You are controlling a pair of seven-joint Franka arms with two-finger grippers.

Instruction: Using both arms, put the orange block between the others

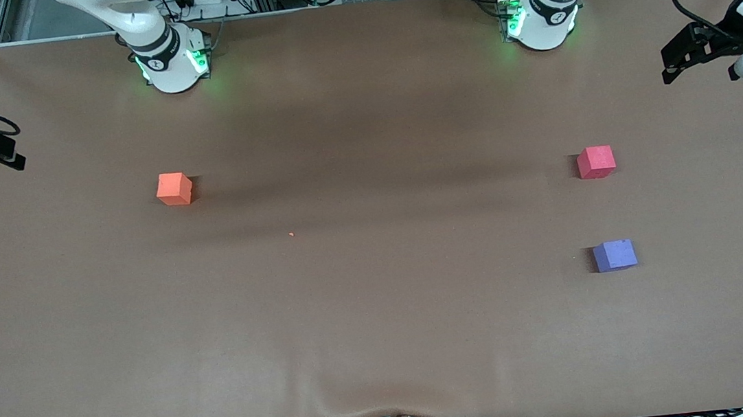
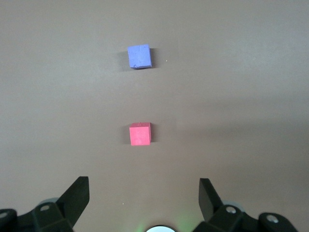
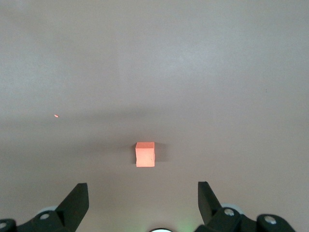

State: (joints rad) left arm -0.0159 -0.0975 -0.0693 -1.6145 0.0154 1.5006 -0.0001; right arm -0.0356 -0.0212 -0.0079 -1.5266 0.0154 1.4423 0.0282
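Observation:
The orange block [image 1: 174, 188] [image 3: 145, 154] sits alone toward the right arm's end of the table. At the left arm's end stand the others: the pinkish-red cube [image 1: 596, 162] [image 2: 140, 134] and, nearer the front camera, the purple cube [image 1: 615, 255] [image 2: 139, 56], with a gap of bare table between them. My left gripper [image 2: 144, 191] [image 1: 671, 66] hangs open and empty high above that end, apart from both cubes. High above the orange block's end, my right gripper [image 3: 143, 193] [image 1: 6, 150] is also open and empty.
The brown table cover [image 1: 383, 318] is wrinkled at its front edge. A tiny orange crumb [image 1: 291, 234] lies near the middle. The two arm bases [image 1: 173, 60] [image 1: 539, 18] glow green along the back edge.

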